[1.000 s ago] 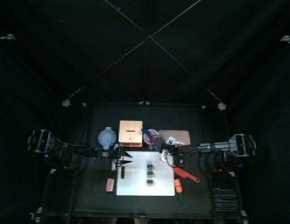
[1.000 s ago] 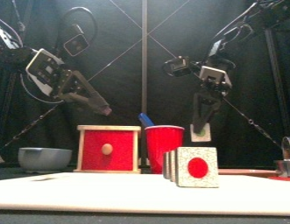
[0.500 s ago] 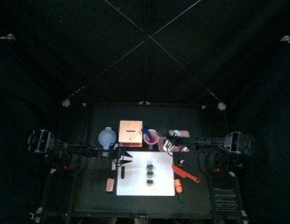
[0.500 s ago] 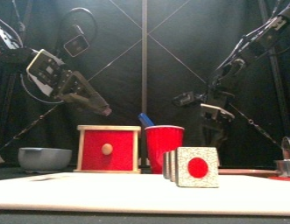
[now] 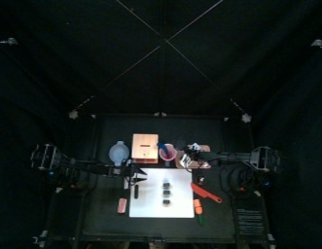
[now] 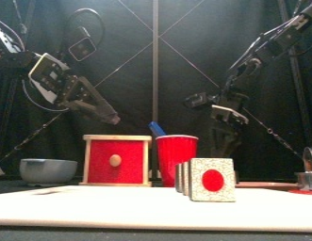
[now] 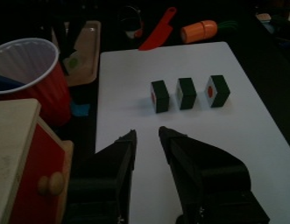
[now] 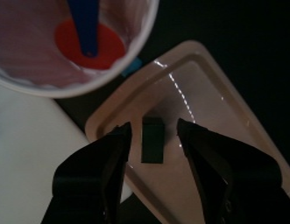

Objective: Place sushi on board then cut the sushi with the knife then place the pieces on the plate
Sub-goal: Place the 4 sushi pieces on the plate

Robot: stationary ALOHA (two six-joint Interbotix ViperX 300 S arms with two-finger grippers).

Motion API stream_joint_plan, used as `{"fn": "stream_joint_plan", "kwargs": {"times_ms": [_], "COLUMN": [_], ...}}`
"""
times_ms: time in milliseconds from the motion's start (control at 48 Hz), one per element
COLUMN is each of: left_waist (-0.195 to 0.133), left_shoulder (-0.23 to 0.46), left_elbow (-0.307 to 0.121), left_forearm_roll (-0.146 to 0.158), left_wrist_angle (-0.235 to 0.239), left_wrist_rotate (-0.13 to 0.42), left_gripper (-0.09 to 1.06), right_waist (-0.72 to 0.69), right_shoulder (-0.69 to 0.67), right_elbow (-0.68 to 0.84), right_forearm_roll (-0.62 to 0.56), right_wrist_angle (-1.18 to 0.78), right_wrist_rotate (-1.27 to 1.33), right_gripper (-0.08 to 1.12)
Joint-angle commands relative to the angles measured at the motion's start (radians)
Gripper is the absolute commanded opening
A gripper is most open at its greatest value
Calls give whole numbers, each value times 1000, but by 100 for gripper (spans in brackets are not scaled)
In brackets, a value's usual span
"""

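My left pincer (image 7: 147, 133) hangs slightly open and empty over the white board (image 7: 235, 131), near its left edge. Three sushi pieces (image 7: 185, 93) stand in a row on that board, mid-desk. My right pincer (image 8: 151, 125) is spread around one dark piece (image 8: 151, 144) lying on the pink tray (image 8: 211, 79) toward the desk's back edge, seemingly without touching it. If I lift crookedly, a jaw could drag that piece off the tray or clip the red cup (image 8: 36, 52) just beside it.
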Motion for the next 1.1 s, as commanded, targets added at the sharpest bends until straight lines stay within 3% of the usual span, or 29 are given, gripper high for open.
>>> {"fn": "stream_joint_plan", "kwargs": {"times_ms": [21,188,396,1104], "left_waist": [5,5,5,5], "left_shoulder": [-8,-8,-8,-6], "left_elbow": [-17,-17,-17,-14], "left_forearm_roll": [0,-2,-3,-3], "left_wrist_angle": [-5,-3,-3,-3], "left_wrist_rotate": [0,0,0,0], "left_gripper": [70,70,70,70], "right_waist": [84,249,357,414], "right_shoulder": [-43,-6,60,213], "right_elbow": [-52,-97,-150,-241], "right_forearm_roll": [-11,-81,-80,-29], "right_wrist_angle": [-3,0,0,0], "right_wrist_rotate": [-9,6,6,-5], "right_gripper": [82,81,80,80]}}
